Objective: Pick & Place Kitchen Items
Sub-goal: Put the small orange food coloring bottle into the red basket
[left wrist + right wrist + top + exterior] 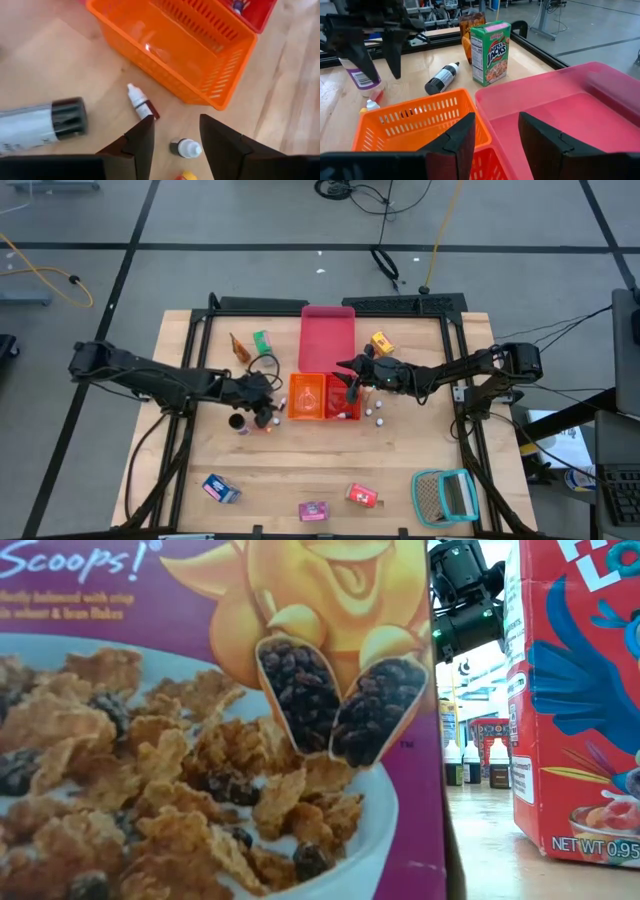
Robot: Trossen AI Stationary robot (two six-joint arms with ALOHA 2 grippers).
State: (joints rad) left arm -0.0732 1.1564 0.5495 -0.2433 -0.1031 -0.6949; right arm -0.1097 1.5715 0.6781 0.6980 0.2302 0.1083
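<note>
Sorting has barely begun: the orange basket [200, 55] at the table's middle lies empty, while small bottles [141, 102] rest on the wood just beside it and boxes [221, 489] line the near edge. Left gripper [175, 137] hovers with jaws parted, empty, above a white-capped bottle [185, 148]. Right gripper [495, 137], jaws apart and empty, hangs over the pink tray [580, 110].

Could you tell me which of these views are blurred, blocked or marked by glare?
Low view: two cereal boxes close to the lens, the purple box and the red box, block nearly everything and look soft. Left wrist view: a small glare spot on the orange basket; the lying dark-capped bottle is blurred. High view: evenly lit, sharp.
</note>
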